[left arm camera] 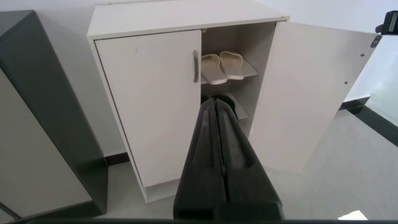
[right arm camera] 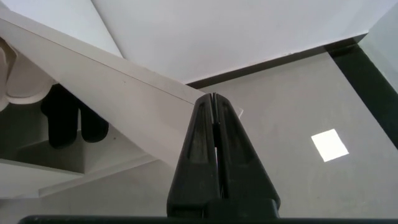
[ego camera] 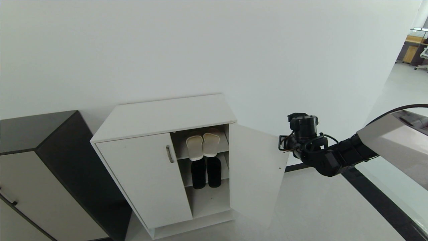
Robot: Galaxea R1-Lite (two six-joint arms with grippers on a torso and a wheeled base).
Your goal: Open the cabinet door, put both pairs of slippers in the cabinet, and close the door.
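Right arm (ego camera: 337, 154) being held out; right gripper (right arm camera: 214, 99) and left gripper (left arm camera: 215, 102) being held closed.
The right arm is being held stretched in from the right side of the head view, with the forearm angled slightly upward and the wrist (ego camera: 302, 134) bent at its end. The fingers of each gripper are being pressed flat together along their whole length, tapering to a single narrow tip.

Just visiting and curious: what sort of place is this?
Probably an entryway mock-up in an office: a white wooden shoe cabinet, cream slippers and black slippers on its shelves, office furniture beyond.
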